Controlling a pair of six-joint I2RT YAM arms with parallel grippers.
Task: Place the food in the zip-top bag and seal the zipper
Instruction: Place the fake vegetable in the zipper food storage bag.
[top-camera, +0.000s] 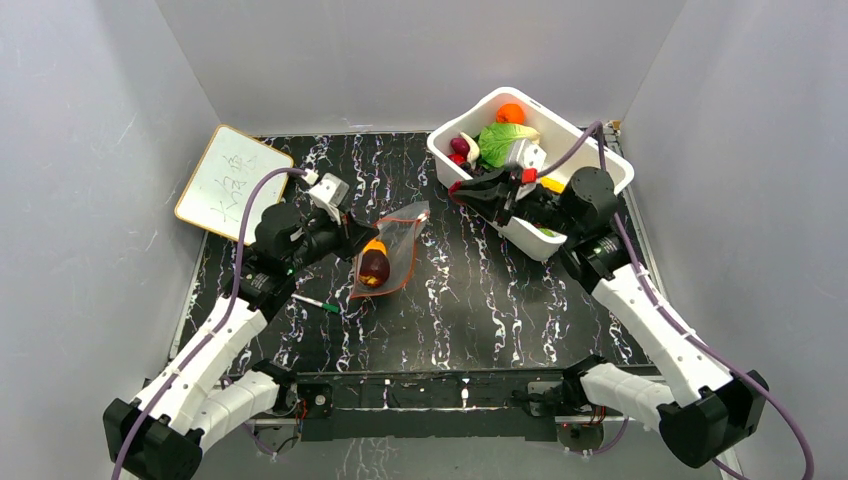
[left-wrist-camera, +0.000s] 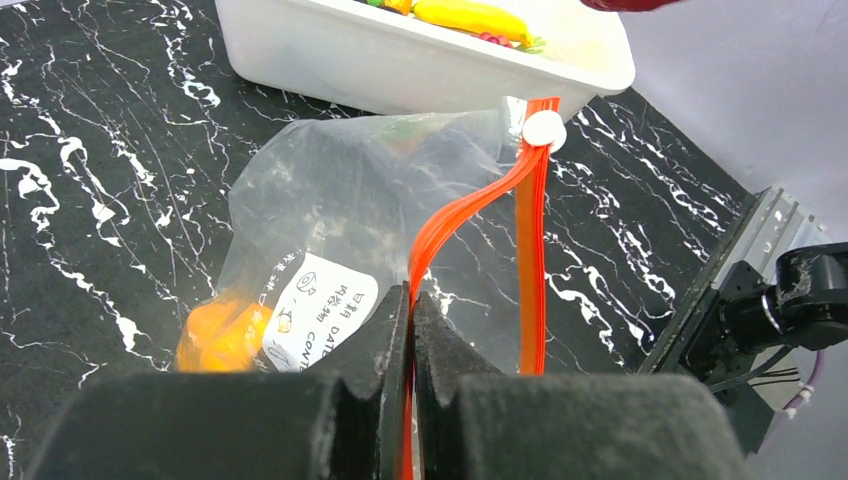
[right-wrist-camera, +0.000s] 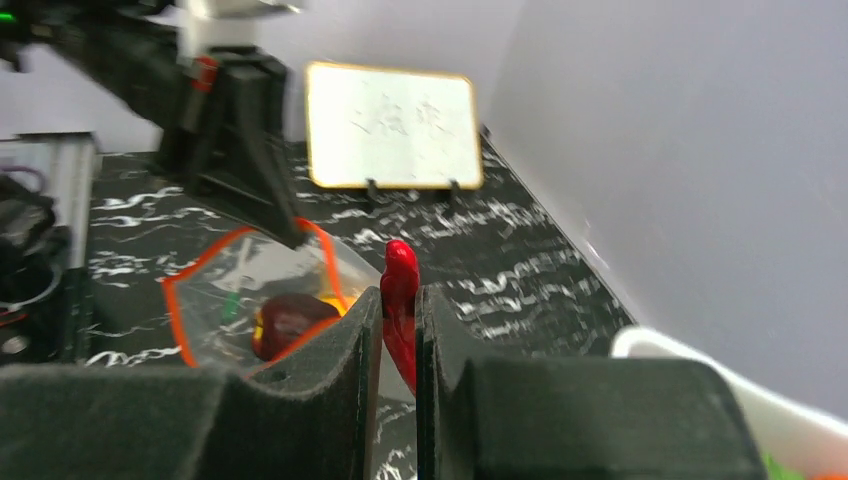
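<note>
One zip-top bag (top-camera: 400, 235) lies left of centre. It holds two food pieces: an orange piece (top-camera: 376, 247) and a dark purple piece (top-camera: 374, 267). The left gripper (left-wrist-camera: 411, 295) is clamped on the zipper (left-wrist-camera: 470, 205). The right gripper (right-wrist-camera: 398, 300) pinches one red piece (right-wrist-camera: 400, 262) beside the white tub (top-camera: 590, 150) at far right. The bag's label (left-wrist-camera: 320, 310) reads "BEAR" in part; the whiteboard (top-camera: 232, 180) scrawl is illegible.

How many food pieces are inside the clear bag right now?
2 in the bag: an orange piece beside the left claw and a dark purple one next to it. Others may be hidden.

white label (left-wrist-camera: 318, 312) on zip-top bag (left-wrist-camera: 350, 190) — partly legible "BEAR", whiteboard (top-camera: 222, 181) scribbles illegible
</note>
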